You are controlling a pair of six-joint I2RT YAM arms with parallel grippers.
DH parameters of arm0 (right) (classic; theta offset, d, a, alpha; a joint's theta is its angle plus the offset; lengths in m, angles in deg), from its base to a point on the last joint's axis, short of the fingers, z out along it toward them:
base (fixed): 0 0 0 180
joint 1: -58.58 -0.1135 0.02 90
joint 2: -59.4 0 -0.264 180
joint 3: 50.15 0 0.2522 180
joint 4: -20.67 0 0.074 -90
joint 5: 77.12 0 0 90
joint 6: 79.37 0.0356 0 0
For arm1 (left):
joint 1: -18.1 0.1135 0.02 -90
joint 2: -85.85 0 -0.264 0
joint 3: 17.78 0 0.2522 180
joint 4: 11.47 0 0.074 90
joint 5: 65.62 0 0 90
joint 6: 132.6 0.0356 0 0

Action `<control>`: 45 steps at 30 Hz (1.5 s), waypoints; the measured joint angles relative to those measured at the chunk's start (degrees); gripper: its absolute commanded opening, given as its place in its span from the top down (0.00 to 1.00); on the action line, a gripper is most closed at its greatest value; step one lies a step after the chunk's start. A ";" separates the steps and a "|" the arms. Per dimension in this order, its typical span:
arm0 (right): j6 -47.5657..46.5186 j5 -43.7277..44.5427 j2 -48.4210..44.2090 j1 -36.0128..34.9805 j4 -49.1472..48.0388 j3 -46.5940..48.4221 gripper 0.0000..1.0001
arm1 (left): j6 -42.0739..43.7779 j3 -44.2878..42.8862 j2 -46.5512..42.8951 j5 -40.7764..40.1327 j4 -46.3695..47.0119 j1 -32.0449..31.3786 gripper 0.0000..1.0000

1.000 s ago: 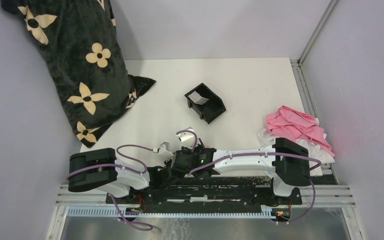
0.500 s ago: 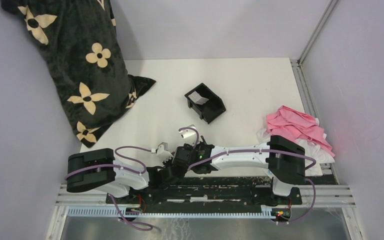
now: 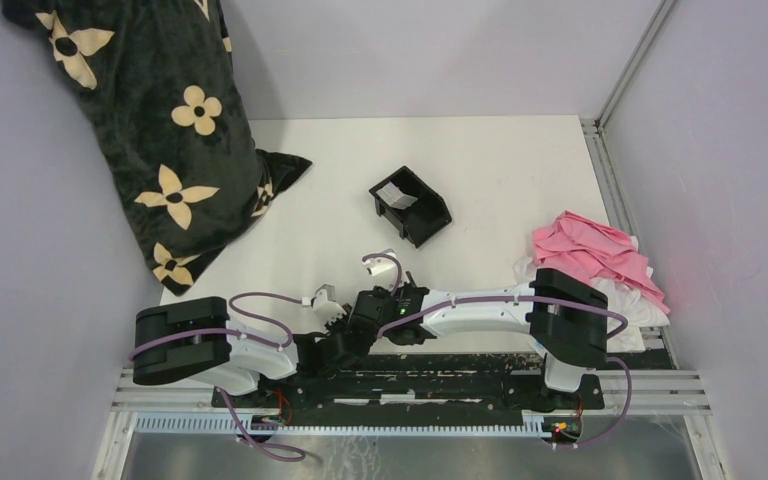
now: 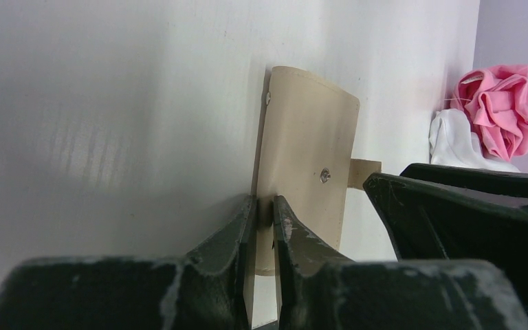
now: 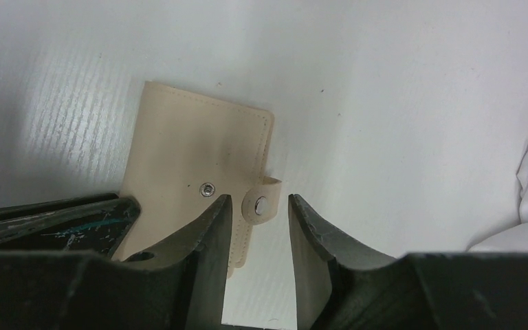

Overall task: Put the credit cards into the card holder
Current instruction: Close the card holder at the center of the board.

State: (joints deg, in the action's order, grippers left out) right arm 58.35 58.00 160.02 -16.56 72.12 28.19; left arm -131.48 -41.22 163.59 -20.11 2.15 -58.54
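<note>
One card holder — left tool pinches it, right tool apparently astride tab.

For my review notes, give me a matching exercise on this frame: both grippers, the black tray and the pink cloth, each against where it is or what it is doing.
Things:
1. left gripper
2. right gripper
3. black tray
4. pink cloth

Places or states:
A. heaped at the right edge of the table
B. clamped on an edge of the card holder
C. jaws apart, one on either side of the snap tab
D. mid-table, beyond both arms

Pairs: 1-B, 2-C, 3-D, 4-A
</note>
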 measured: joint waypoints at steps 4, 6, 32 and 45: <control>0.00 -0.11 0.20 0.20 -0.46 -0.44 0.62 | 0.00 0.00 0.00 0.00 0.00 0.00 0.81; 0.00 -0.20 0.42 0.26 -0.63 -0.50 0.64 | 0.00 0.00 0.00 0.00 0.00 0.00 0.81; -0.87 -3.26 0.50 0.31 -4.92 -1.53 0.89 | 0.00 -0.04 1.03 -0.48 1.22 0.02 0.82; -1.11 -4.55 1.81 0.31 -6.86 -1.53 0.89 | 0.00 -0.04 1.14 -0.46 1.44 0.02 0.82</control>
State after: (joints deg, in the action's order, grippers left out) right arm 57.24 53.45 161.84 -16.25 65.26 26.66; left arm -131.48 -41.26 164.73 -20.57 3.59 -58.52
